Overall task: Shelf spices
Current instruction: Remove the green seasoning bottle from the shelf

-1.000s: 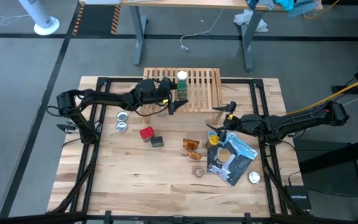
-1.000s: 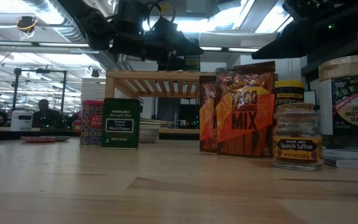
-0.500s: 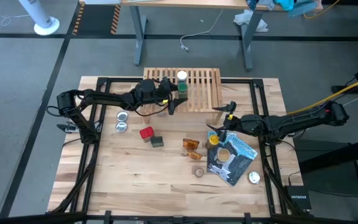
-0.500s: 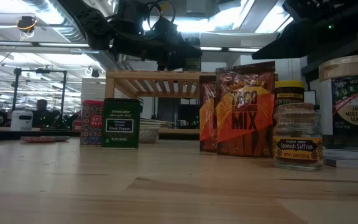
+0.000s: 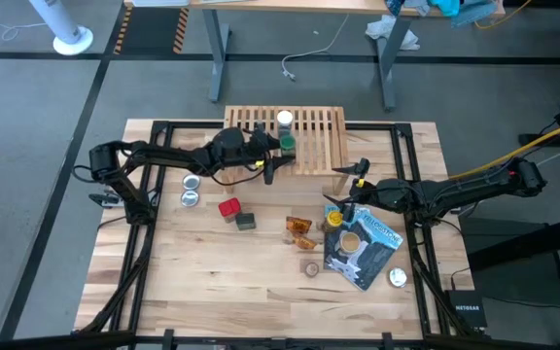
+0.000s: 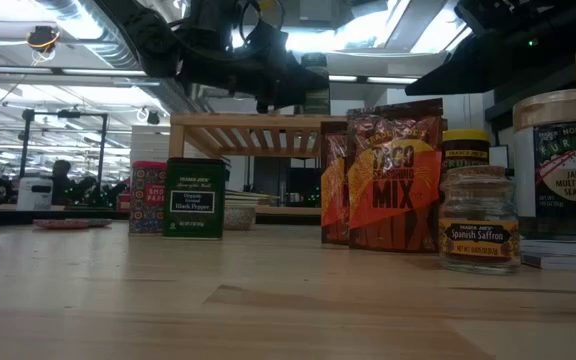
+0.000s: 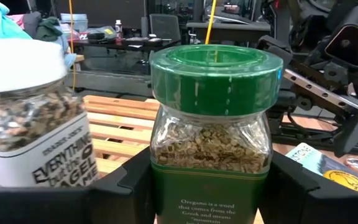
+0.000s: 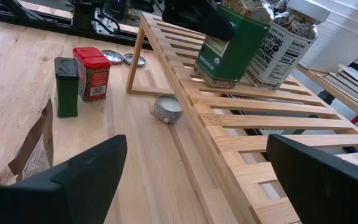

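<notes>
My left gripper (image 7: 210,186) brackets the green-capped oregano jar (image 7: 211,130) on the shelf (image 5: 314,136), fingers closed on it. Next: lift it off the shelf, away from the white-capped jar (image 7: 23,112). Right gripper (image 5: 331,202) waits open.

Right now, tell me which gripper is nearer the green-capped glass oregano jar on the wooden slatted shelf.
Left. The left gripper is at the green-capped oregano jar on the shelf, fingers on both sides. The right gripper hovers open off the shelf's corner, by the orange packets.
</notes>
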